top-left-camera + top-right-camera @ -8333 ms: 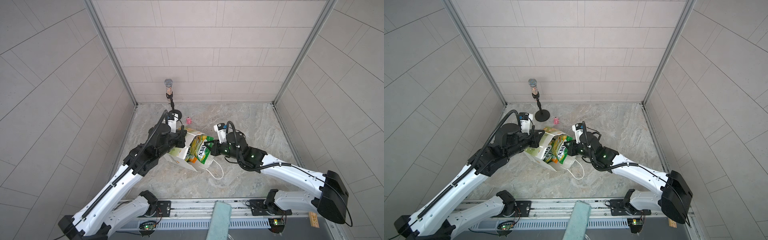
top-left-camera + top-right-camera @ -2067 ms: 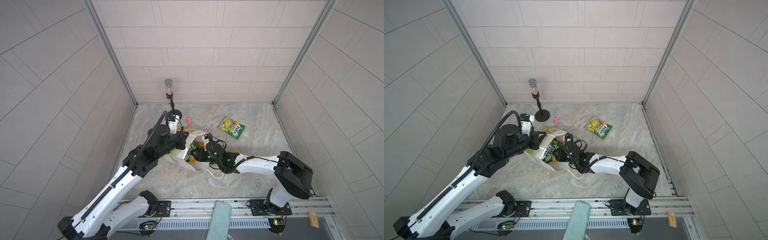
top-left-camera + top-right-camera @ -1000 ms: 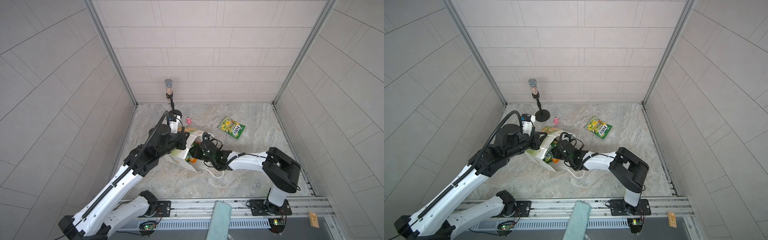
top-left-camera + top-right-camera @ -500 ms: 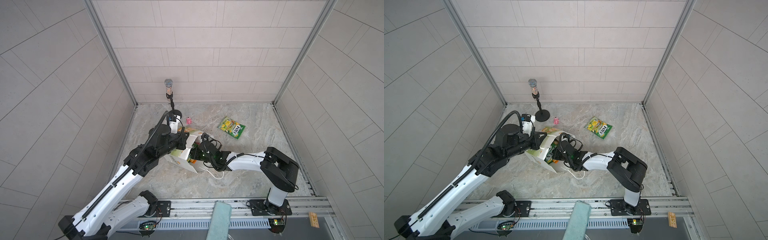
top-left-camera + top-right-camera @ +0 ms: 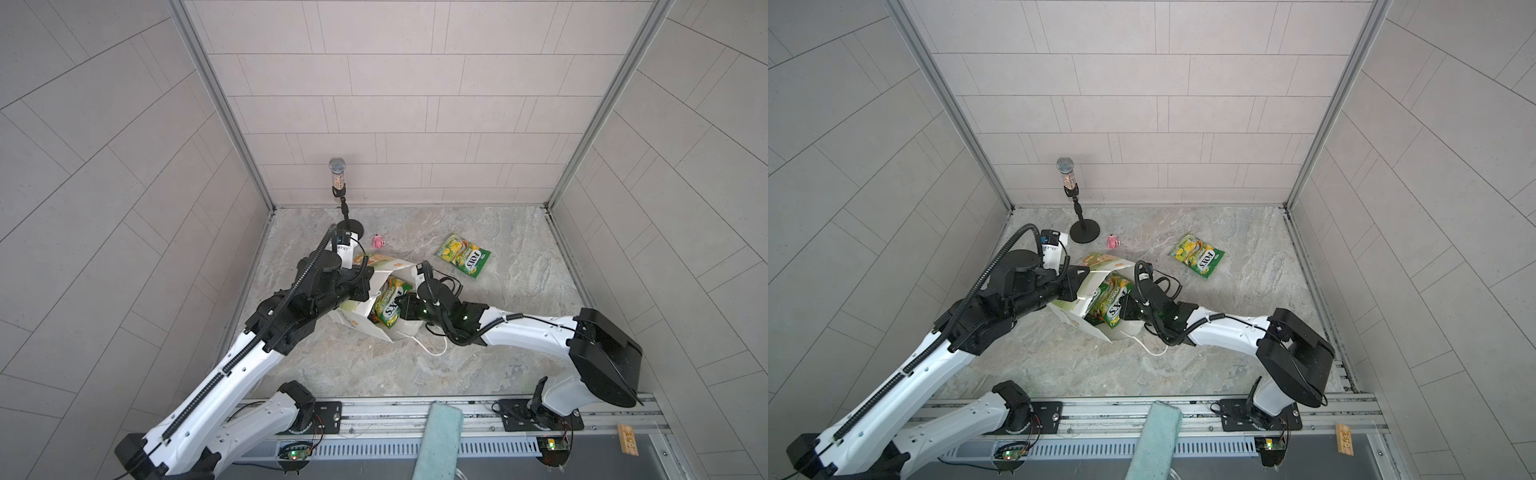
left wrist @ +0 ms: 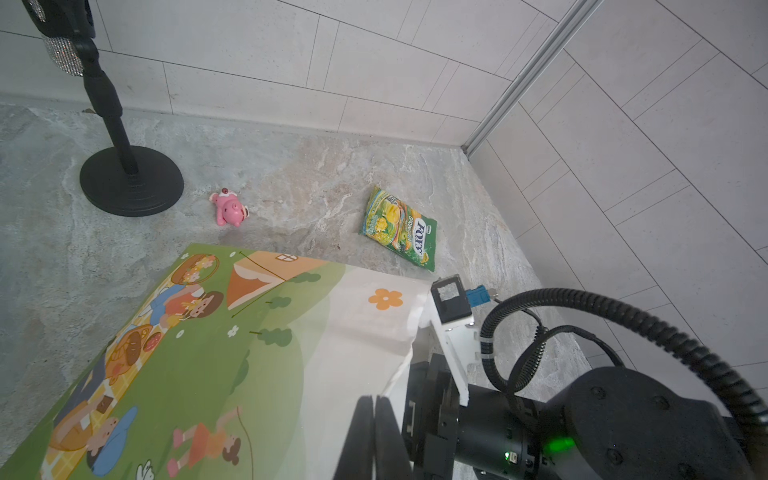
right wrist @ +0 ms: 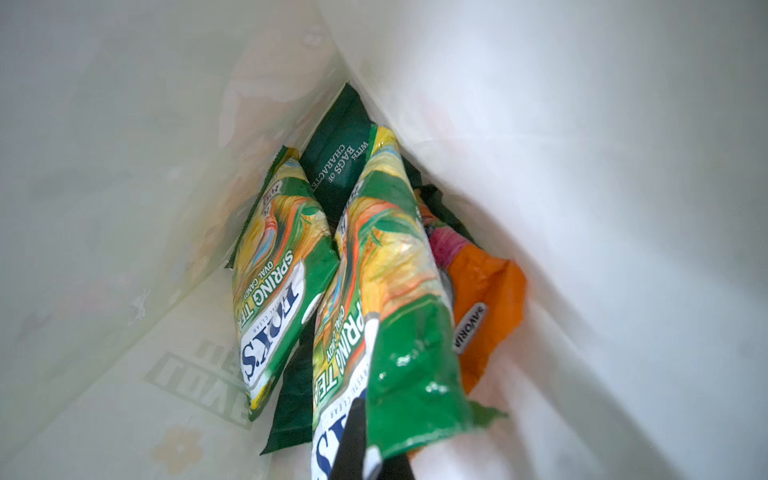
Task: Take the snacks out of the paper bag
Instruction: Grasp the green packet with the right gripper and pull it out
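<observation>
The paper bag (image 5: 359, 318) is lying tipped over on the marble floor (image 5: 511, 291), its mouth facing the right arm. The left gripper (image 6: 374, 432) is clamping its closed fingers on the bag's upper rim and holding the mouth apart. The right gripper (image 7: 359, 432) is reaching into that mouth and pinching tight on the near end of a green-yellow packet (image 7: 390, 291), which is showing at the opening in a top view (image 5: 390, 301).

Deeper in the bag, a second green-yellow packet (image 7: 274, 270) is leaning against the gripped one on one side. An orange packet (image 7: 482, 299) is pressing in on the other side, and a dark green crisp bag (image 7: 336, 158) is sitting wedged behind them all. The bag's white walls are crowding close around the lot.

A third green-yellow packet (image 5: 463, 259) is lying flat on the floor, well apart from the bag toward the back wall. A pink toy (image 5: 378, 241) is lying just behind the bag, with a microphone stand (image 5: 351, 227) standing near it. The bag's cord handle (image 5: 432, 351) is trailing loose from the mouth under the right arm. A teal cloth (image 5: 438, 440) is hanging over the front rail, far from the bag.
</observation>
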Available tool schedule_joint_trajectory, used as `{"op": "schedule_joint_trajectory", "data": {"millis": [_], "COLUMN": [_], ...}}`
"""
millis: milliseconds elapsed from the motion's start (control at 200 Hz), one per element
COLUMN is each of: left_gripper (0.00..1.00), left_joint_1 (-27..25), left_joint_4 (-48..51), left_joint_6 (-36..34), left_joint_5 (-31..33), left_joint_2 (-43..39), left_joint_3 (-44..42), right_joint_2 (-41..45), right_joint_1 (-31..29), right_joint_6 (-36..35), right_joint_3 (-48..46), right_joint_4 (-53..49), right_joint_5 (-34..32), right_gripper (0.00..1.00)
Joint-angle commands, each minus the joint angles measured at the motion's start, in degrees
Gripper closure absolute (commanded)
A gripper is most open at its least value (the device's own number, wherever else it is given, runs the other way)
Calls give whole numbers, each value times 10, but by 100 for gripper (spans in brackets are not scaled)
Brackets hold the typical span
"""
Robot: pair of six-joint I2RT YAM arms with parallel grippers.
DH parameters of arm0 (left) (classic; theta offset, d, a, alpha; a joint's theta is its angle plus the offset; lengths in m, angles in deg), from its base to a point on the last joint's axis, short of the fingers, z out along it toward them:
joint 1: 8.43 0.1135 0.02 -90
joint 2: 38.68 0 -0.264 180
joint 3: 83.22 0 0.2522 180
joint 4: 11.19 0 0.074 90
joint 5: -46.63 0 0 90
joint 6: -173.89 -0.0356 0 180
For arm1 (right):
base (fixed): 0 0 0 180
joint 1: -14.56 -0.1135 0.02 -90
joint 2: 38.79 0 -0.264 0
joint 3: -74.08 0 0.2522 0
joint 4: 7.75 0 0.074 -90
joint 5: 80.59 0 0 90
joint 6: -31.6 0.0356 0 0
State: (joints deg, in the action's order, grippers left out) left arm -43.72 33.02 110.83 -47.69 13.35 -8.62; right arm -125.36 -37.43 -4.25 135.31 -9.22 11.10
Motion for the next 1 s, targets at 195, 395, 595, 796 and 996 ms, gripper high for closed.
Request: {"op": "schedule_joint_trajectory", "data": {"millis": [195,395,595,796,996], "left_gripper": [100,100,100,100,100], "left_joint_1": [-1,-1,-1,-1,-2], "left_joint_4": [1,-5,-14,-15,-15], "left_joint_6": [-6,2,12,23,30], "left_joint_5": [13,8,7,11,14], "left_joint_2": [-11,-7,-6,2,9], "left_joint_3": [9,6,3,3,4], "right_joint_2": [81,132,183,231,287], "right_joint_1": [38,41,41,41,41], "right_joint_6": [-58,-99,-133,-171,-216], "right_joint_3": [-23,-11,1,25,50], "right_joint_4": [-39,-83,-115,-154,-216], "right_joint_5": [54,96,127,175,180], "right_gripper": [100,100,100,100,100]}}
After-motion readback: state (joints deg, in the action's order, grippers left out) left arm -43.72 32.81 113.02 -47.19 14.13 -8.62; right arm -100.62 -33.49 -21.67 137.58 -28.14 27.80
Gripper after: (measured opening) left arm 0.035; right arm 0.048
